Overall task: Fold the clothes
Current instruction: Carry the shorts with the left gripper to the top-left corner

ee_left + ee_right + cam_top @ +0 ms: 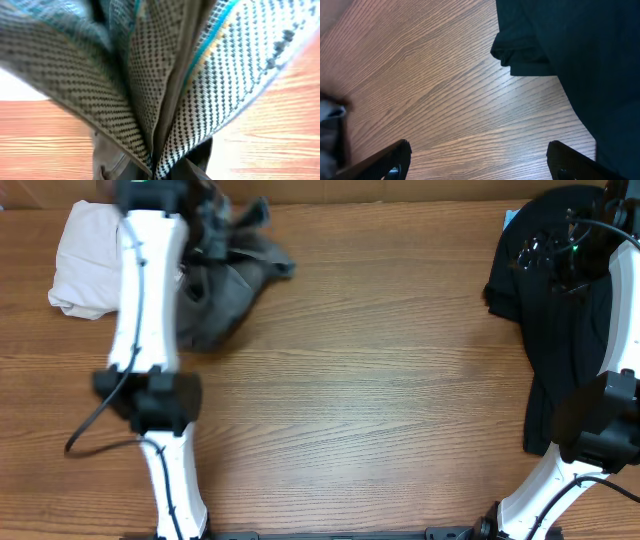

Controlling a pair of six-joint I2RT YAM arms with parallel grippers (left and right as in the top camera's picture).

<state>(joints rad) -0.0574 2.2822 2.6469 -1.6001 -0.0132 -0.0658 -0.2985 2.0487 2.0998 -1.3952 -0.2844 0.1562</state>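
Note:
The mid-grey woven shorts (pixel 235 280) hang bunched above the back left of the table. My left gripper (pixel 215 225) is shut on a fold of that cloth. In the left wrist view the weave (pixel 150 75) fills the frame and pinches together at the bottom centre, hiding the fingers. A cream garment (pixel 85 255) lies crumpled to the left of the arm. The black T-shirt (pixel 560 310) is spread along the right side. My right gripper (pixel 480 162) hangs open over bare wood beside the T-shirt's edge (pixel 570 45), holding nothing.
The wooden table (pixel 380 380) runs between the two piles. The left arm (pixel 150 310) reaches up the left side, partly covering the shorts and the cream garment. The right arm (pixel 600 410) stands over the T-shirt at the right edge.

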